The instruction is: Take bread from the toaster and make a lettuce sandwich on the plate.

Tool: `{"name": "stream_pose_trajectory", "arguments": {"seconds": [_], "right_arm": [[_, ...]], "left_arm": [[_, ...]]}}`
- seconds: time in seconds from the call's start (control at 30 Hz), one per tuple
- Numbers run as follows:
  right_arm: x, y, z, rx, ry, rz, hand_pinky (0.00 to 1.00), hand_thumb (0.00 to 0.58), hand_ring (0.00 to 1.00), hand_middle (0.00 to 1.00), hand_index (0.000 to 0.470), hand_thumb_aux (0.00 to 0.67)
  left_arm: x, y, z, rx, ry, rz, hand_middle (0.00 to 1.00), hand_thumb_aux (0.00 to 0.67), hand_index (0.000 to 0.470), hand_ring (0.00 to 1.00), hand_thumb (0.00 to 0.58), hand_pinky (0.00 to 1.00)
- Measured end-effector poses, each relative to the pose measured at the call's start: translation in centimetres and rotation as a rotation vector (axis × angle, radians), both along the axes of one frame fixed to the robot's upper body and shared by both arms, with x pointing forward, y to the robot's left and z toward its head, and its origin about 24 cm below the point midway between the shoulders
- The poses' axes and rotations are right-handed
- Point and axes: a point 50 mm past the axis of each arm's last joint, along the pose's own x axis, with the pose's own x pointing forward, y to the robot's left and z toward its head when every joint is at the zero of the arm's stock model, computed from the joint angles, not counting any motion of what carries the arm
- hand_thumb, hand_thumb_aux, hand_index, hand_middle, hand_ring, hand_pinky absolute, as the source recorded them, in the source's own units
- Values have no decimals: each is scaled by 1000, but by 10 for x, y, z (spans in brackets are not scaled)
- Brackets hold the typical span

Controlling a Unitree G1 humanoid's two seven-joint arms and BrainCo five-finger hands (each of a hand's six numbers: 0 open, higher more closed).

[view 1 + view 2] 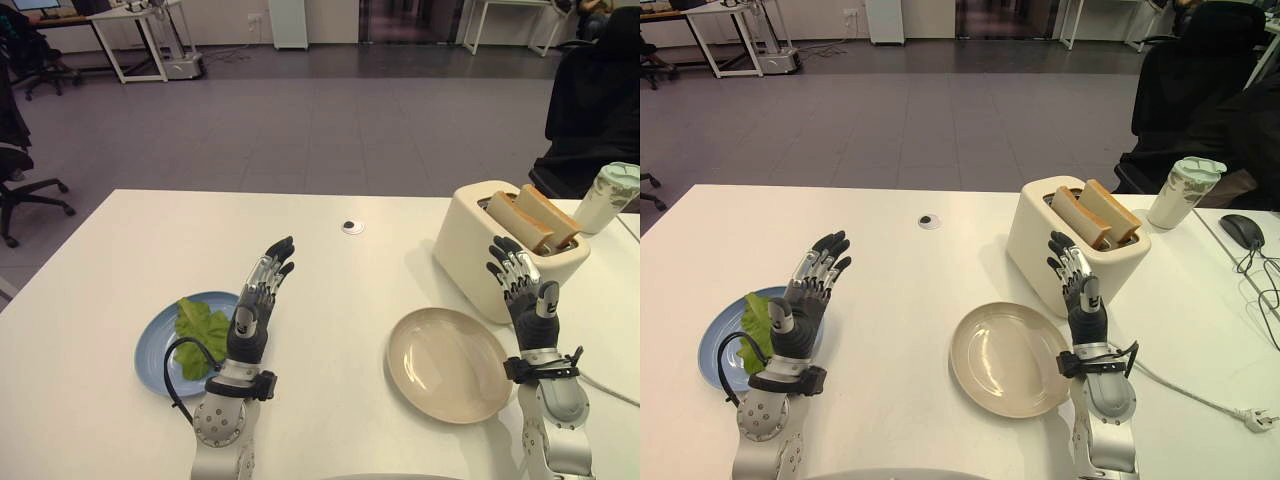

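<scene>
A cream toaster (500,255) stands at the right of the white table, with two bread slices (535,218) sticking up from its slots. In front of it lies an empty beige plate (447,362). A blue plate (160,345) at the left holds a green lettuce leaf (200,330). My left hand (258,300) is raised just right of the blue plate, fingers stretched out and holding nothing. My right hand (522,285) stands upright right of the beige plate, just in front of the toaster, fingers extended and empty.
A lidded cup (610,195) stands at the far right behind the toaster, and a computer mouse (1242,230) lies beyond it. The toaster's white cable (1200,398) runs along the right edge. A small round grommet (351,226) sits near the middle of the table's far edge.
</scene>
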Motion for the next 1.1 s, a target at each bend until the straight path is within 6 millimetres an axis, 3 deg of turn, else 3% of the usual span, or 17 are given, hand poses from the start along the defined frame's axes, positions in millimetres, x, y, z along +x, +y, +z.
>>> {"name": "stream_pose_trajectory", "arguments": {"seconds": [0.47, 0.63, 0.73, 0.83, 0.9, 1.0, 1.1], "right_arm": [[0, 1, -7, -12, 30, 3, 0, 0, 0, 0, 0, 0], [1, -2, -2, -26, 27, -9, 0, 0, 0, 0, 0, 0], [6, -20, 30, -104, -64, -56, 0, 0, 0, 0, 0, 0], [11, -40, 85, -249, -223, -115, 0, 0, 0, 0, 0, 0], [17, -52, 103, -348, -244, -161, 0, 0, 0, 0, 0, 0], [31, -84, 111, -509, -153, -290, 0, 0, 0, 0, 0, 0], [47, -120, 95, -646, 45, -406, 0, 0, 0, 0, 0, 0]], "left_arm": [[8, 5, -19, 50, 107, 30, 0, 0, 0, 0, 0, 0], [10, 4, -17, 51, 99, 25, 0, 0, 0, 0, 0, 0], [10, 4, -17, 50, 98, 28, 0, 0, 0, 0, 0, 0], [10, 4, -17, 54, 97, 32, 0, 0, 0, 0, 0, 0], [9, 3, -17, 53, 96, 39, 0, 0, 0, 0, 0, 0], [9, 1, -17, 42, 90, 40, 0, 0, 0, 0, 0, 0], [8, 1, -17, 38, 88, 45, 0, 0, 0, 0, 0, 0]]}}
